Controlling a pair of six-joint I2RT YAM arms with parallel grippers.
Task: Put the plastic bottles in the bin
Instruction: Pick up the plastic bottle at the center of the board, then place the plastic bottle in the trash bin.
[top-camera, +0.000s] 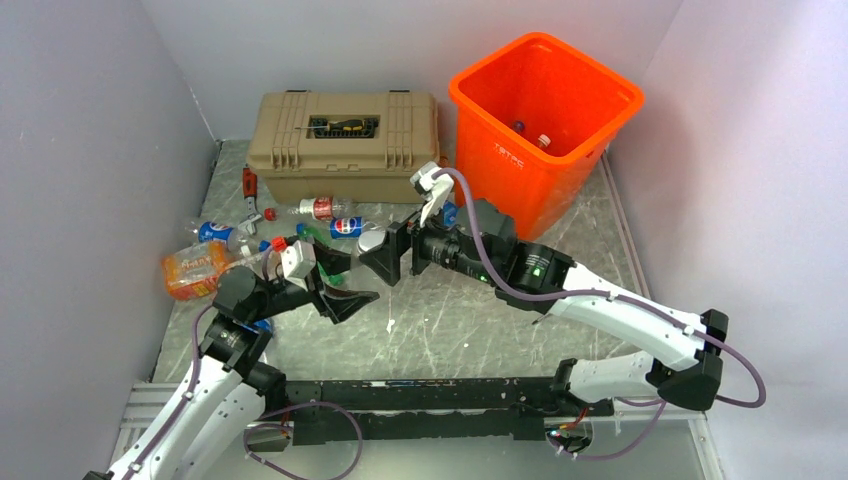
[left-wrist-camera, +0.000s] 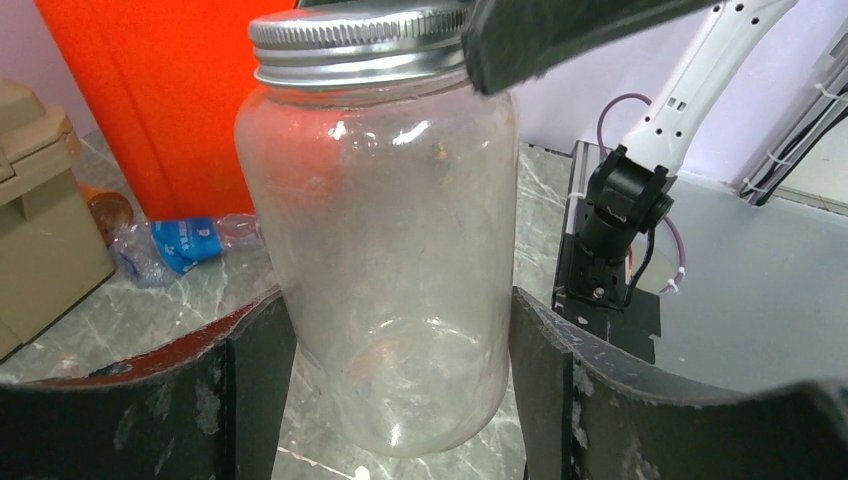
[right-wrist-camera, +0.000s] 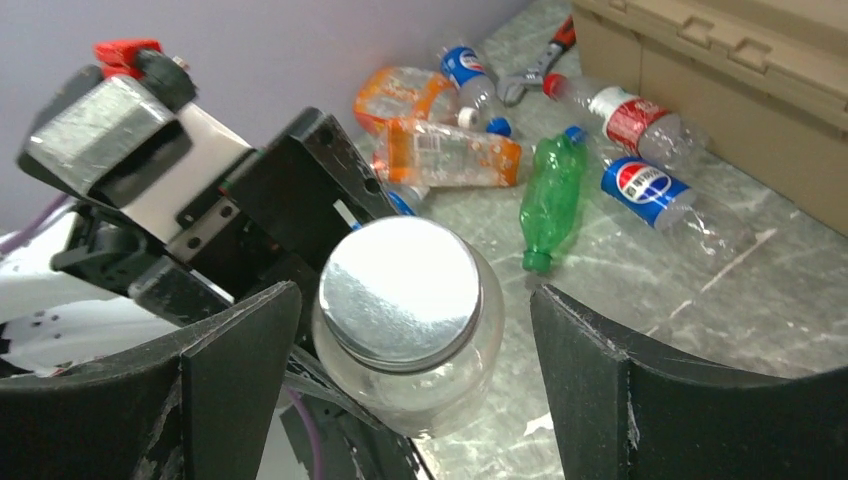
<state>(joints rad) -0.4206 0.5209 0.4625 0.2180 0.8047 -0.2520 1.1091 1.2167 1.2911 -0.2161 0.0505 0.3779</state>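
Observation:
My left gripper (top-camera: 345, 290) (left-wrist-camera: 390, 340) is shut on a clear jar (left-wrist-camera: 380, 250) with a silver screw lid and holds it off the table. My right gripper (top-camera: 380, 258) (right-wrist-camera: 415, 330) is open, its jaws on either side of the jar's lid (right-wrist-camera: 400, 290) without touching it. Plastic bottles lie at the table's left: an orange-wrapped one (top-camera: 195, 268), a red-label one (right-wrist-camera: 625, 115), a Pepsi one (right-wrist-camera: 650, 195) and a green one (right-wrist-camera: 553, 190). The orange bin (top-camera: 545, 150) stands at the back right with two bottles (top-camera: 530, 132) inside.
A tan latched toolbox (top-camera: 345, 150) stands at the back with a yellow-handled screwdriver (top-camera: 343, 126) on its lid. A red wrench (right-wrist-camera: 540, 62) lies in front of it. Another Pepsi bottle (left-wrist-camera: 185, 243) lies by the bin's base. Grey walls close in both sides.

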